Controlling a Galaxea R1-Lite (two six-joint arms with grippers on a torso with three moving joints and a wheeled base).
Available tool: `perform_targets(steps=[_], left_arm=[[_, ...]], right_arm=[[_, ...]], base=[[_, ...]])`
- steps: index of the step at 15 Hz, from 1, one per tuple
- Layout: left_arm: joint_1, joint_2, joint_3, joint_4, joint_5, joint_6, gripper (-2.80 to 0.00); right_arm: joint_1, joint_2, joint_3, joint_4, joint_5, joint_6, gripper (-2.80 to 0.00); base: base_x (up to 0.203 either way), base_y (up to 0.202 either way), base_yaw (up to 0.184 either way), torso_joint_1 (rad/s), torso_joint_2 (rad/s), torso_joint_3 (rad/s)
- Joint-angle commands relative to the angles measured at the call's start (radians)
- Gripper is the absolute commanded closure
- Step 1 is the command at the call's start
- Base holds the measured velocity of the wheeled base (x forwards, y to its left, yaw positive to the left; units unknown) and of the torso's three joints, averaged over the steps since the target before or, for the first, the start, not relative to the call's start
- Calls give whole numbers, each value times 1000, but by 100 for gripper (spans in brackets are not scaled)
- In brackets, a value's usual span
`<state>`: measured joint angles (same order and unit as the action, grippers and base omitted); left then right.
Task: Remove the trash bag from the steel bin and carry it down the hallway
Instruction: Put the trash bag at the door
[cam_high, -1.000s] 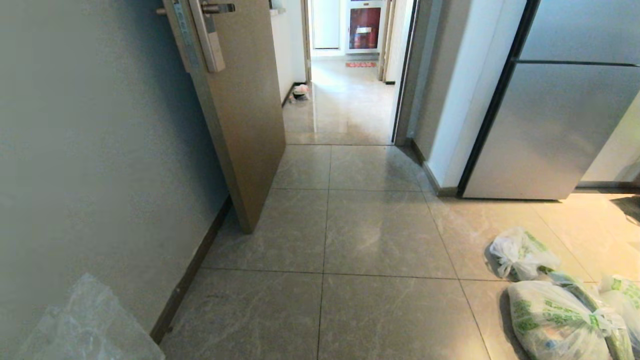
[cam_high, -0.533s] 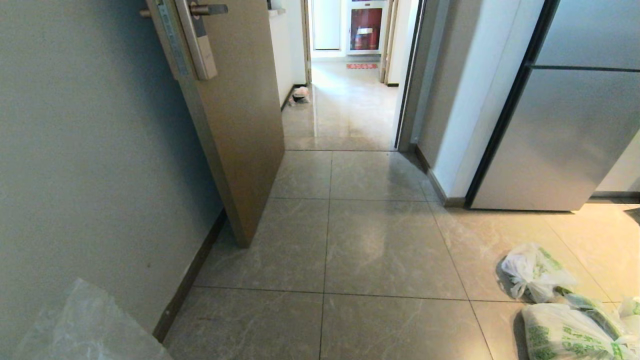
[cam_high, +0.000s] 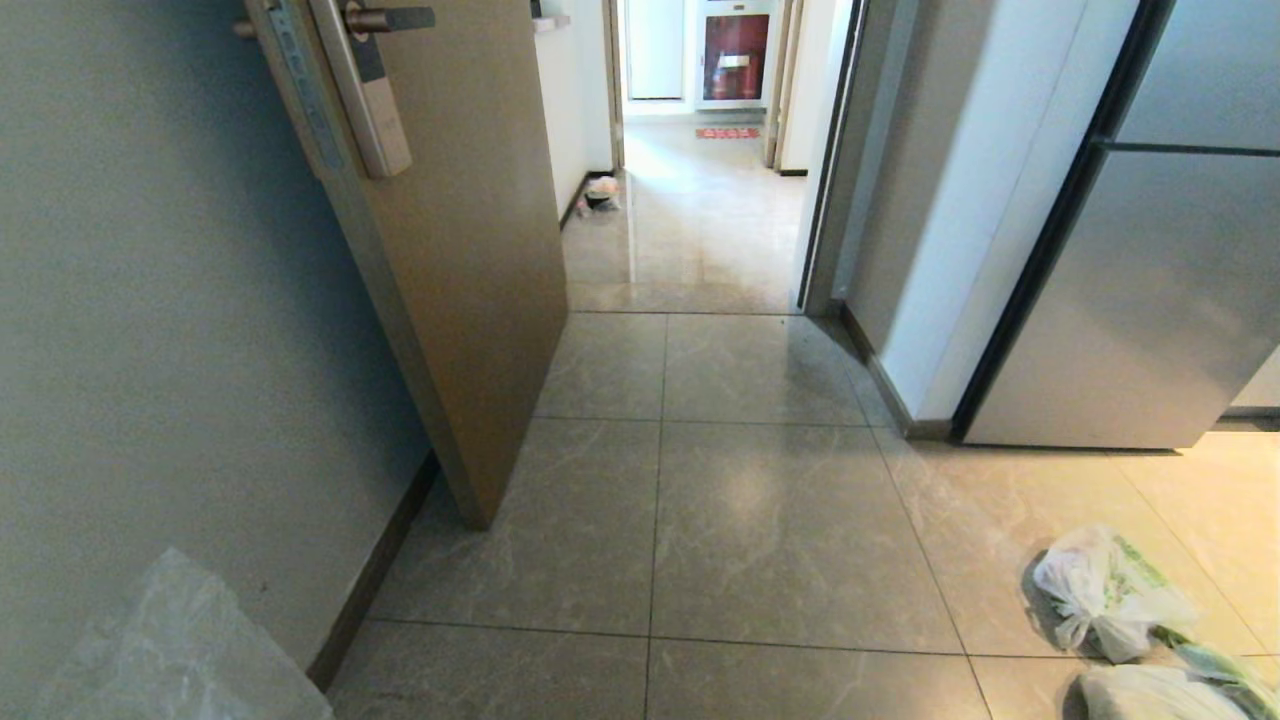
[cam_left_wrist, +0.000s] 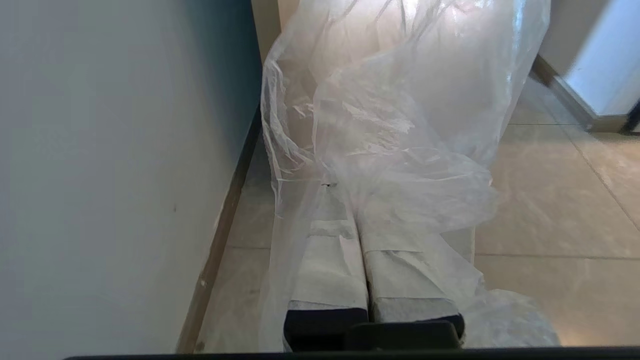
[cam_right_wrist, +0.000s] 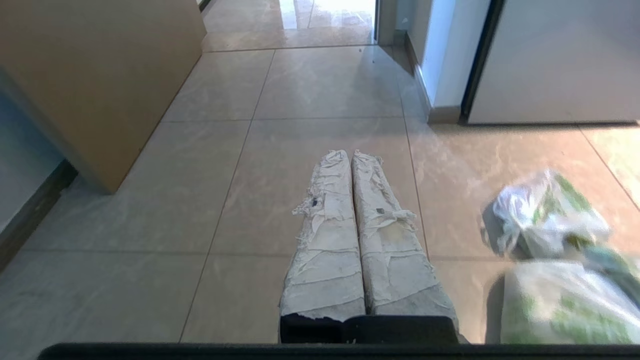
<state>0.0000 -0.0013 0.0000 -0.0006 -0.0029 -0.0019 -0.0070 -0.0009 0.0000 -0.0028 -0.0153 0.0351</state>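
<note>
The clear, crinkled trash bag (cam_left_wrist: 400, 125) hangs in front of my left gripper (cam_left_wrist: 356, 220), whose white-wrapped fingers are shut on it, with plastic draped over them. In the head view only a corner of the trash bag (cam_high: 170, 650) shows at the lower left, beside the grey wall. My right gripper (cam_right_wrist: 351, 152) is shut with nothing in it, held level above the floor. The hallway's grey marbled tiles (cam_high: 760, 500) stretch ahead. The steel bin is out of view.
A brown door (cam_high: 470, 250) stands open on the left against the grey wall (cam_high: 150, 300). A silver fridge (cam_high: 1130, 300) stands at the right. White bags with green print (cam_high: 1100, 590) lie on the floor at the lower right. A doorway (cam_high: 700, 200) opens ahead.
The whole view has shifted as the camera moves forward: the door looms nearer and the printed bags slide toward the lower right edge. The trash bag stays in the left gripper.
</note>
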Motion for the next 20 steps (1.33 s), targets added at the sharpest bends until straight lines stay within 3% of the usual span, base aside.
perform_targets(steps=[1, 20], left_arm=[[0, 1, 2, -1, 0, 0, 0], [0, 1, 2, -1, 0, 0, 0]], right_arm=[[0, -1, 2, 0, 0, 0, 0], [-1, -1, 2, -2, 0, 3, 0]], base=[[194, 0, -2, 2, 4, 5], [192, 0, -1, 2, 3, 2]])
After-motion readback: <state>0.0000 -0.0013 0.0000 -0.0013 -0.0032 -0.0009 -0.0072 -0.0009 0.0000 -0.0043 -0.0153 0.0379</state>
